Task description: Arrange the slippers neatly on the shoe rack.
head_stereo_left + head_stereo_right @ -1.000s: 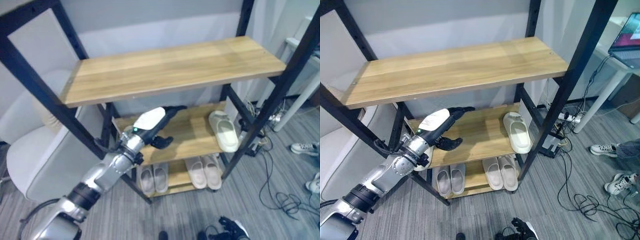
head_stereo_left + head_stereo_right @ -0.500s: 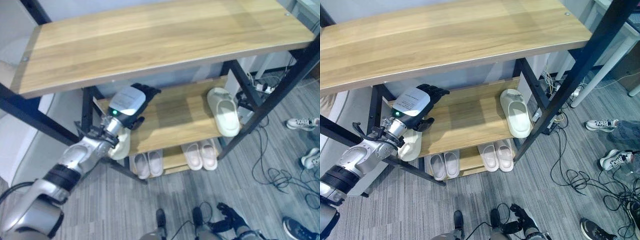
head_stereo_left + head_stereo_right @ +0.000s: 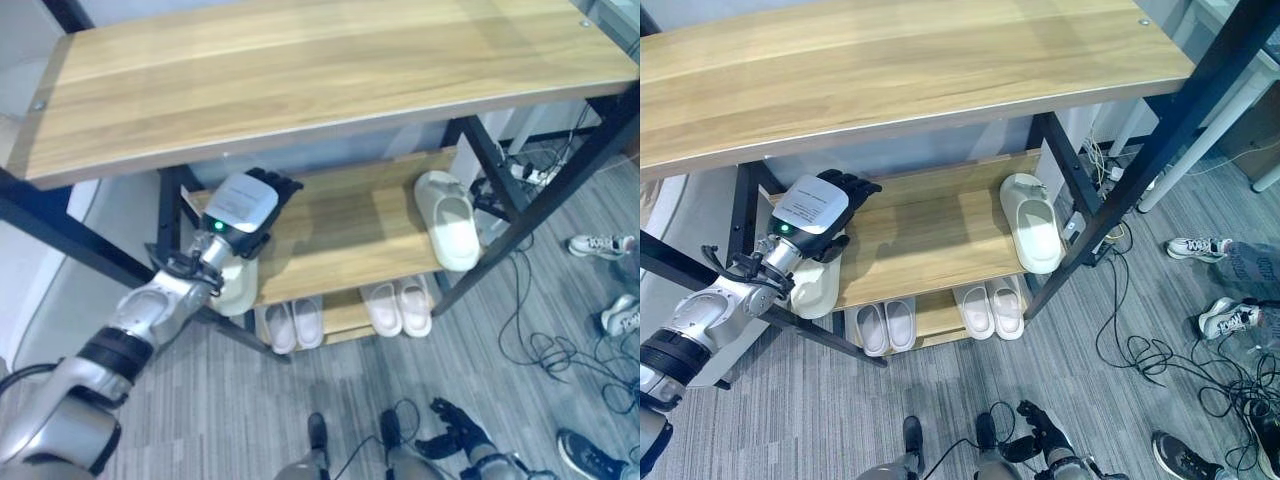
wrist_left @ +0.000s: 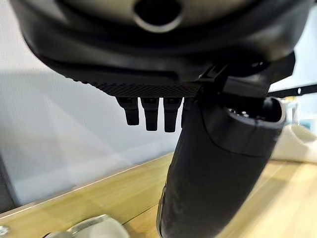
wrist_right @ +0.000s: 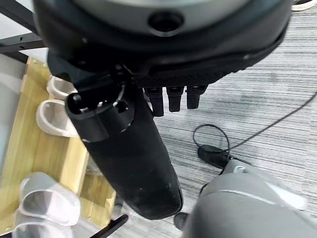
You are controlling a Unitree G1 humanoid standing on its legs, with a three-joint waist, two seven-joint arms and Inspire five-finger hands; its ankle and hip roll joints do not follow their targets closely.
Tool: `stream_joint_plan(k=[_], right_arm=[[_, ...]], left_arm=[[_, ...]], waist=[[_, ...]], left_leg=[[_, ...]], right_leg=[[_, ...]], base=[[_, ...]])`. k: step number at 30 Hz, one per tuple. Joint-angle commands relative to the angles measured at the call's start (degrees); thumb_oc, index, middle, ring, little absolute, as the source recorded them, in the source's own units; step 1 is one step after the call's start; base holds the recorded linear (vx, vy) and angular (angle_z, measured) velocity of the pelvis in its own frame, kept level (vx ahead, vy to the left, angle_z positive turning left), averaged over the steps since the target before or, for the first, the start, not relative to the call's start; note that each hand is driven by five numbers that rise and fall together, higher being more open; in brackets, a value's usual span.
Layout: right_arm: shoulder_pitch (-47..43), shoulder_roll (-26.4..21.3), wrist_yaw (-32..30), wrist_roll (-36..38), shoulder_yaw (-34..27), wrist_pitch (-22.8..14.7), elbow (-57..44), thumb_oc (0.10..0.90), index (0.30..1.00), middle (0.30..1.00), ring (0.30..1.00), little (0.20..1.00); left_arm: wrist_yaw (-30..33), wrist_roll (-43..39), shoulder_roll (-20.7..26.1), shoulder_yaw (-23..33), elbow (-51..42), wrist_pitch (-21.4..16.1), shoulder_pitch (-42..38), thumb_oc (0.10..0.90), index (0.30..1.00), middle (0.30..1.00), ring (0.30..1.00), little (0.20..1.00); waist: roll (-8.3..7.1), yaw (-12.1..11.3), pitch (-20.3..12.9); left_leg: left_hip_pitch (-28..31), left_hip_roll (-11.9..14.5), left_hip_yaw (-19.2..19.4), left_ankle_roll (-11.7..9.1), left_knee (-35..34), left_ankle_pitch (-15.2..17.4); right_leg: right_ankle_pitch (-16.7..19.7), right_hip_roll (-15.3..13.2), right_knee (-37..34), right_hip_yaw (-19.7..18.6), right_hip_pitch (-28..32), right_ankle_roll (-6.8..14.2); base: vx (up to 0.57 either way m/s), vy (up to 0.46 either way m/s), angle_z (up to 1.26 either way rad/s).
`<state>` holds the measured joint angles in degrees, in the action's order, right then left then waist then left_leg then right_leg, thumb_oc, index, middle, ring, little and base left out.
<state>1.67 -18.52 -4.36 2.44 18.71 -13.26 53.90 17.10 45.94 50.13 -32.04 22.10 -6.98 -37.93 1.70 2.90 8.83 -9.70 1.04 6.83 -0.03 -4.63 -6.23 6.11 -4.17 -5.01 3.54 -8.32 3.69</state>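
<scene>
Left eye view: left hand (image 3: 245, 205) over the left end of the rack's middle shelf (image 3: 345, 240). A slipper (image 3: 232, 285) lies just under and behind the hand, at the shelf's left front corner, partly off the edge, long axis front to back. Second slipper (image 3: 447, 232) at the shelf's right end, same axis, well apart from the first.

Right eye view: fingers (image 3: 852, 186) nearly straight, reaching past the near slipper (image 3: 818, 283) toward the shelf's back; they grip nothing visible.

Left wrist view: fingers nearly straight, empty; slipper edge (image 4: 91, 229) below the hand.

Right wrist view: right hand (image 5: 133, 144) off the rack, over the floor, fingers nearly straight, empty. The left hand is nearer.
</scene>
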Motion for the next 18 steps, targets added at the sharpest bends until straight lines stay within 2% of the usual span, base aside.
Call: stream_joint_plan(k=[1,9,18], right_arm=[[0.4,-2.7,-0.9,0.8,-0.1,-2.1,-3.2,0.8,0.9,0.9,0.9,0.9],[-0.2,-2.1,-0.1,1.0,0.1,-0.7,-2.7,0.8,0.9,0.9,0.9,0.9],[-0.7,-1.6,0.9,1.5,0.3,0.9,-2.1,0.8,0.9,0.9,0.9,0.9]], left_arm=[[2.1,1.3,-0.4,1.5,4.2,3.6,-13.0,0.8,0.9,0.9,0.9,0.9],[-0.7,2.3,-2.3,1.8,7.4,7.2,-13.8,0.8,0.9,0.9,0.9,0.9],[-4.2,2.1,-4.8,0.6,12.2,9.5,-14.5,0.8,0.9,0.9,0.9,0.9]], waist=[[1.41,-1.1,-2.4],[1.01,-1.4,-2.9],[1.1,-1.7,-3.2]], left_leg=[[1.6,-0.9,-2.5,-2.2,-0.4,4.9],[2.9,-0.8,-2.6,-2.1,-0.4,5.3],[4.4,-0.8,-2.9,-2.0,-0.4,5.7]], right_leg=[[-4.8,-2.3,0.4,4.7,2.8,5.2],[-5.3,-2.1,0.3,4.9,4.2,5.1],[-5.9,-1.9,0.2,5.5,5.8,4.9]], base=[[0.0,0.0,0.0],[0.0,-0.004,0.01],[0.0,-0.006,0.03]])
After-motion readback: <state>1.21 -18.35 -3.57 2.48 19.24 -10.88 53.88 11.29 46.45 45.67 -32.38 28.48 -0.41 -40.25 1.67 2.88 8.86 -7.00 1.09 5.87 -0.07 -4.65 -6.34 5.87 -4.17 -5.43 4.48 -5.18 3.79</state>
